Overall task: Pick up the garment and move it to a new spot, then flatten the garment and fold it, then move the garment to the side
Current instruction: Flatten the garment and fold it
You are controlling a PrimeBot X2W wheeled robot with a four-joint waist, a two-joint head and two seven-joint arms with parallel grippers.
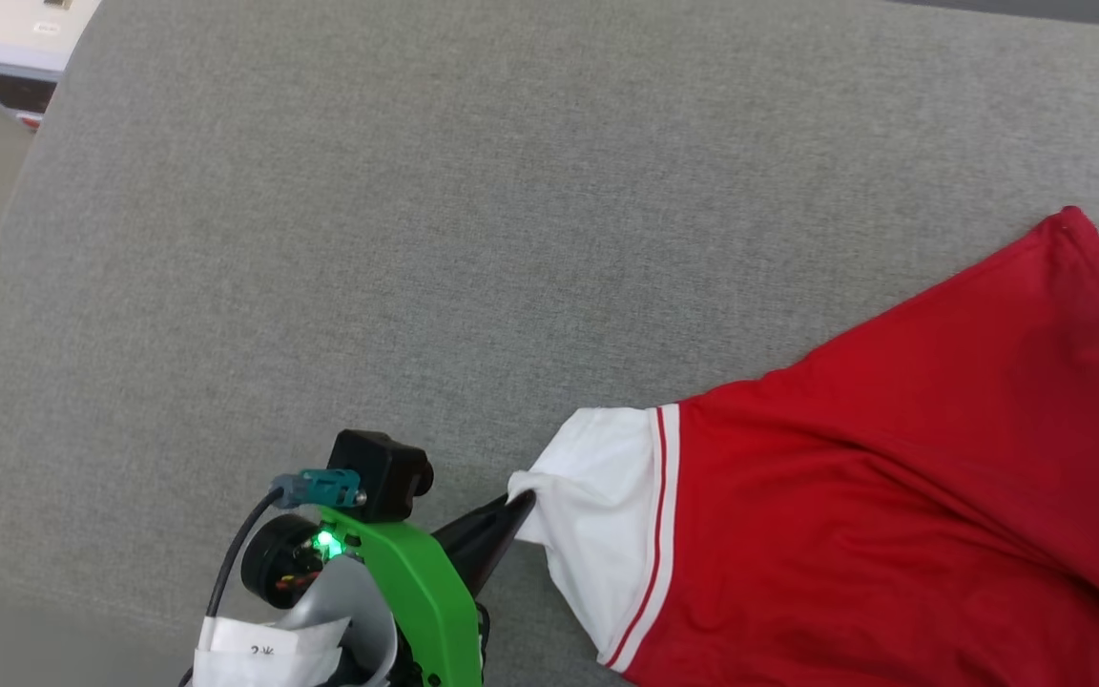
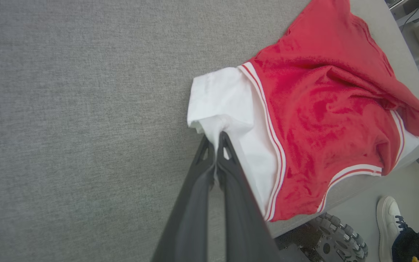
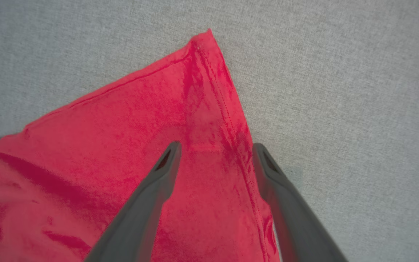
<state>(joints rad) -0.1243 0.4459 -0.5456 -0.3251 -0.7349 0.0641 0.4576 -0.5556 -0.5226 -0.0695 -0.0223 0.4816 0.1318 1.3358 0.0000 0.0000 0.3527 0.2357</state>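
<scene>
Closest to me, my left gripper [image 2: 217,140] has its two dark fingers pressed together on the edge of the white sleeve of the garment [image 2: 322,109]. My right gripper [image 3: 216,147] stands with jaws spread wide over a red hem corner, gripping nothing. I cannot tell if its tips touch the cloth. Farther out, the garment lies rumpled on the right part of the grey fabric surface [image 1: 416,239].
</scene>
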